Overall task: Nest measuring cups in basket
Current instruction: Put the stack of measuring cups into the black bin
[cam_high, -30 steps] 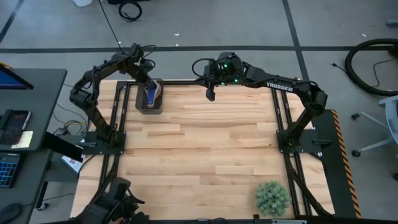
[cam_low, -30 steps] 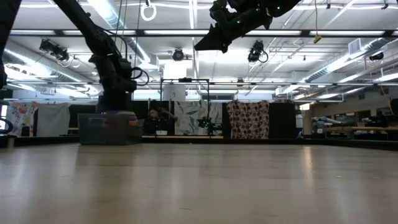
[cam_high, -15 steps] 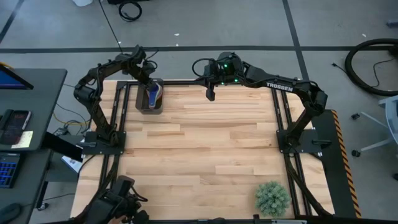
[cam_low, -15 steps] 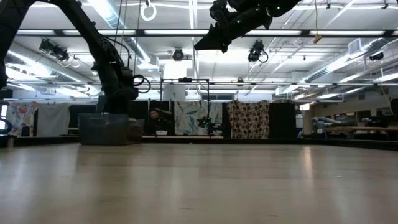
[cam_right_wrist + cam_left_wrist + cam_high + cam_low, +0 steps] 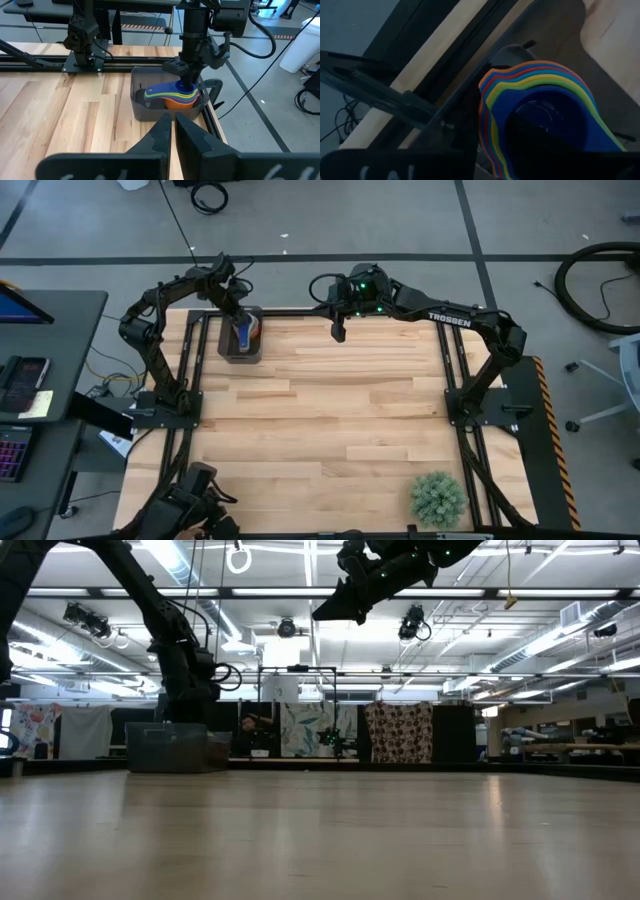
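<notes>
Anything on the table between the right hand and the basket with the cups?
Nothing: in the high view only bare wood lies between the right hand and the basket. The right wrist view shows the same clear stretch up to the nested measuring cups.

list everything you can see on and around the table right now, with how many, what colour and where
cups: one nested stack, dark blue on top, then green, yellow, red, orange edges showing; inside the basket
basket: one, dark grey, far left corner of the table
plant ball: one, green, near right corner of the table
table: one, light wood
side desk: one, dark, left of the table, with a phone and keyboard on it
left pincer: reaching down into the basket onto the stack
right pincer: shut, empty, raised over the far edge of the table, facing the basket
</notes>
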